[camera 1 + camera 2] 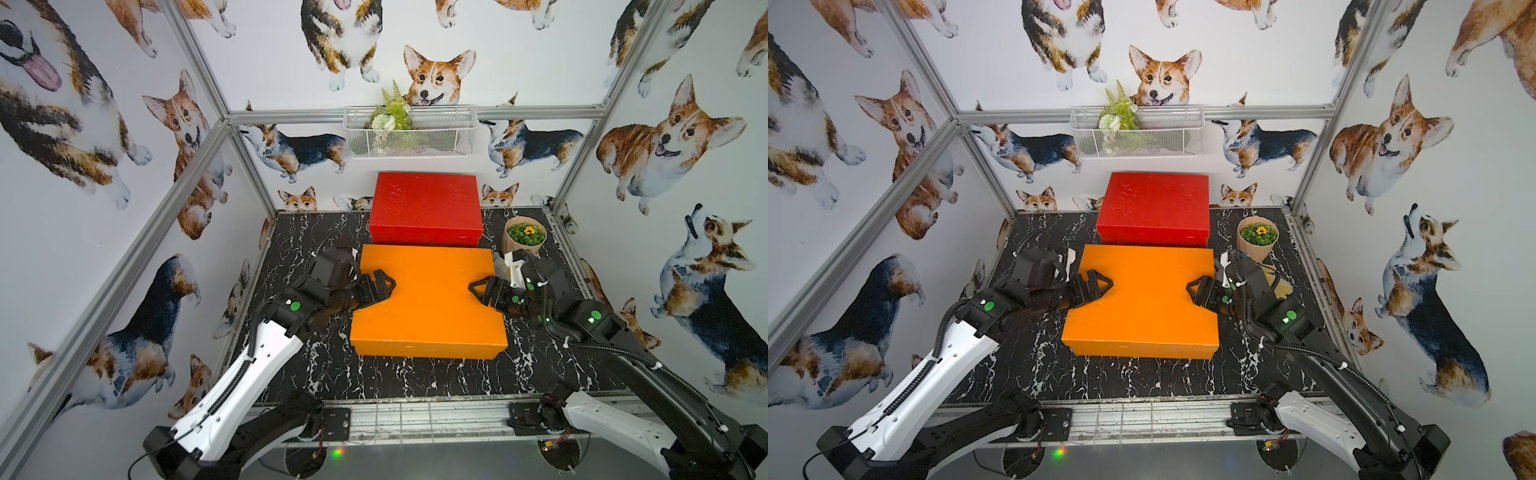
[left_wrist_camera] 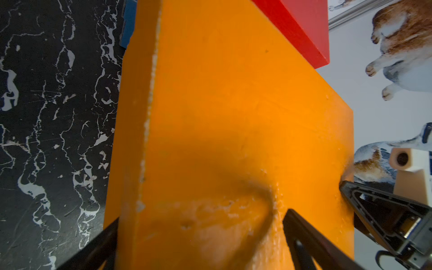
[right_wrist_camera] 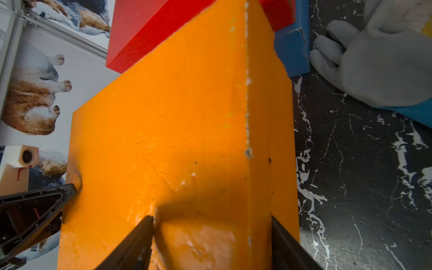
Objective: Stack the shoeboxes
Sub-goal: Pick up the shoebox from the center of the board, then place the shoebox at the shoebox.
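Both left fingers point(image 1: 383, 284) and right fingers point(image 1: 481, 289) clamp opposite edges of the orange shoebox point(image 1: 430, 303).

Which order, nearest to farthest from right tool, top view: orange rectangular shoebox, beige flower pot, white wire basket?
1. Orange rectangular shoebox: gripped by right tool.
2. Beige flower pot: just behind, right side.
3. White wire basket: back wall.

Robot lab test cell: an aluminium frame point(image 1: 291, 117) holds corgi-print walls point(image 1: 62, 257) around a black marble-look table point(image 1: 415, 382). Left arm point(image 1: 249, 374) and right arm point(image 1: 615, 419) are mounted on its front rail point(image 1: 428, 419).
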Controlling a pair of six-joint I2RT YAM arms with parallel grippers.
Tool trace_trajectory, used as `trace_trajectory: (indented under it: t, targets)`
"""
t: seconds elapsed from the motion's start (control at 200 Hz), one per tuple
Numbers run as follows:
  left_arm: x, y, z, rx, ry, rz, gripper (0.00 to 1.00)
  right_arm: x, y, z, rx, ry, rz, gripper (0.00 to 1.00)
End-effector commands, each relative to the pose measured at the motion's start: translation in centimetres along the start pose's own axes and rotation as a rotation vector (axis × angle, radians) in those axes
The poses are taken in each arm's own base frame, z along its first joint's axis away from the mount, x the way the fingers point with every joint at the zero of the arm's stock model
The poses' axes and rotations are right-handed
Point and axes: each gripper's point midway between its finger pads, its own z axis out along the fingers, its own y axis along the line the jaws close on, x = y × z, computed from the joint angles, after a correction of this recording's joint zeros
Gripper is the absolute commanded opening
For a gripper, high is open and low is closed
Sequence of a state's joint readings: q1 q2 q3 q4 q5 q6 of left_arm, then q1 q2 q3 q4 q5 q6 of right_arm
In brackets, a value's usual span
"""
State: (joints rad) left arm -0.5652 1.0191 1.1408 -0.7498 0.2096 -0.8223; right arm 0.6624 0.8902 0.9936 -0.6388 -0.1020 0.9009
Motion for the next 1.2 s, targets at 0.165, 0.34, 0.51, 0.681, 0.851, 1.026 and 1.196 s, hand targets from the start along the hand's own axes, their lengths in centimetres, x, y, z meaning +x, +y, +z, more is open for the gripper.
trace_trajectory:
  t: [0.165,0.34,0.51,0.681,0.851,1.026,1.196]
  targets:
    - [-3.2,-8.8,-5.0,0.267,-0.052,0.062,1.00,-1.9,7.9,-4.0,-0.200,0.019,-0.064,0.74]
    - [-5.7,-12.2,-6.5,0.315,-0.094,0.098,1.00,-4.6,12.0,-5.5,-0.249,-0.019,-0.108,0.74]
    - [-8.5,-14.7,-6.3,0.328,-0.125,0.115,1.00,-7.1,15.0,-4.4,-0.262,-0.039,-0.135,0.76]
    - [-11.4,-16.3,-4.3,0.353,-0.108,0.092,1.00,-9.0,17.4,-2.5,-0.281,-0.032,-0.142,0.76]
    - [-14.2,-16.8,-2.7,0.363,-0.089,0.066,1.00,-11.5,18.4,-0.3,-0.286,-0.020,-0.120,0.76]
    - [-17.4,-15.9,-2.1,0.361,-0.114,0.037,1.00,-14.2,18.6,1.5,-0.259,-0.029,-0.111,0.76]
    - [-20.1,-14.5,0.1,0.376,-0.092,-0.013,1.00,-16.0,18.8,3.6,-0.244,-0.015,-0.104,0.76]
